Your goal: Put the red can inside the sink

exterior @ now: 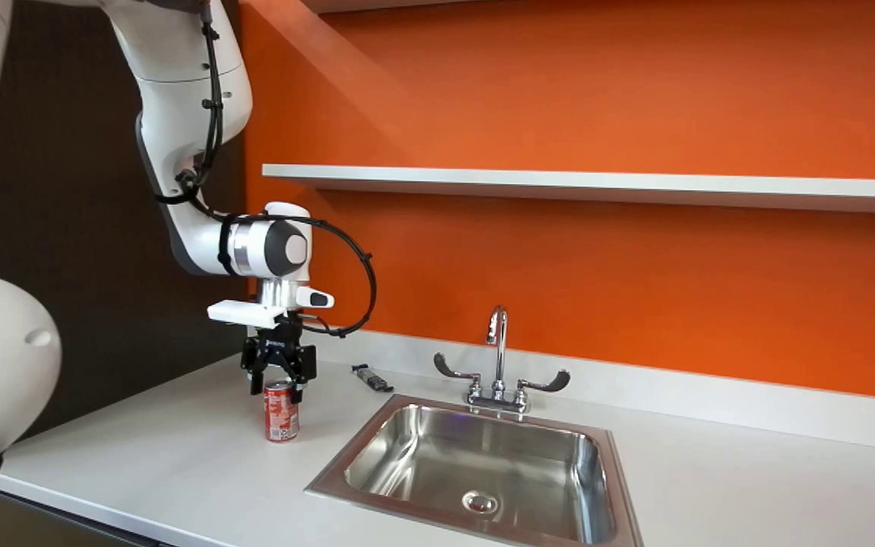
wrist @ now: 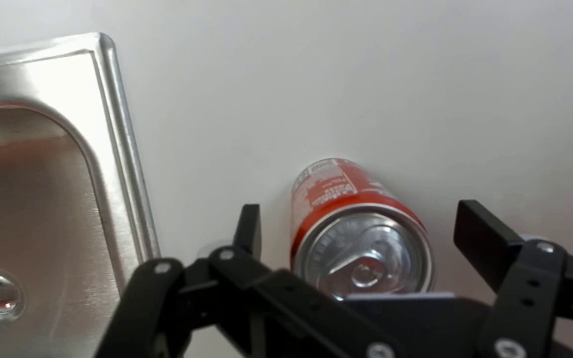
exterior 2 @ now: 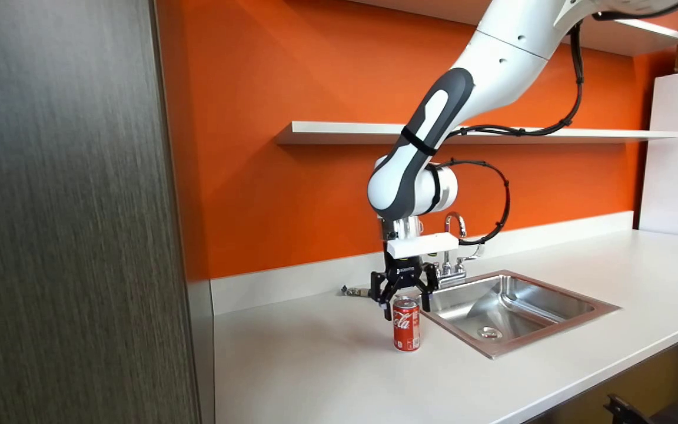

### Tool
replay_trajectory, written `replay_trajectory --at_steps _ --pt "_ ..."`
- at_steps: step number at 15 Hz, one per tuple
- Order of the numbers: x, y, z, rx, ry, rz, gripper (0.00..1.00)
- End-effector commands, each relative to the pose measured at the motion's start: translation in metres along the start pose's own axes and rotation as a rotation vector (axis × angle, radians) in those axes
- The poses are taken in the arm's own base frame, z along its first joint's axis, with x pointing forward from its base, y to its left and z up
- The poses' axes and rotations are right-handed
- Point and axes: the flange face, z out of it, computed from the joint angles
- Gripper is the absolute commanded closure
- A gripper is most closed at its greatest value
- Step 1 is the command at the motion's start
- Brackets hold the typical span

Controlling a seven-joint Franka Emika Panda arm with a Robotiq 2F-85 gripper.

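The red can [exterior: 282,419] stands upright on the white counter beside the sink [exterior: 475,442]. The can also shows in an exterior view [exterior 2: 406,331] and in the wrist view [wrist: 334,191], where its silvery top and pull tab face the camera. My gripper [exterior: 276,392] points down over the can, fingers open on either side of its upper part. In the wrist view the open fingers [wrist: 361,233] stand apart from the can, with a gap on both sides. The sink's near corner and drain show at the left of the wrist view [wrist: 105,134].
A chrome faucet [exterior: 498,357] with two lever handles stands behind the sink. A small dark item [exterior: 371,377] lies on the counter near the backsplash. A white shelf [exterior: 597,184] runs along the orange wall above. A tall dark panel [exterior 2: 68,212] borders the counter's end.
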Motion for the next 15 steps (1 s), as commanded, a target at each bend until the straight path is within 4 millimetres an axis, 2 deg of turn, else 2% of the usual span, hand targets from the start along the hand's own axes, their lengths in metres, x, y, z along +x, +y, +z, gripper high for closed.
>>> replay_trajectory --at_steps 1,3,4,5,9,10,13,15 --pt "0.001 -0.001 -0.002 0.000 -0.003 0.030 0.00" --pt "0.001 0.000 -0.001 0.004 -0.002 0.032 0.00" --pt "0.002 -0.001 -0.001 0.005 0.000 0.034 0.25" --pt "0.002 -0.001 0.000 0.006 0.001 0.034 0.26" --pt "0.004 -0.002 0.000 0.014 0.015 0.036 0.58" --pt "0.006 -0.002 0.000 0.018 0.022 0.039 0.62" --pt "0.009 -0.001 -0.004 0.022 0.042 0.051 0.62" --pt "0.007 0.002 -0.016 0.020 0.070 0.055 0.62"
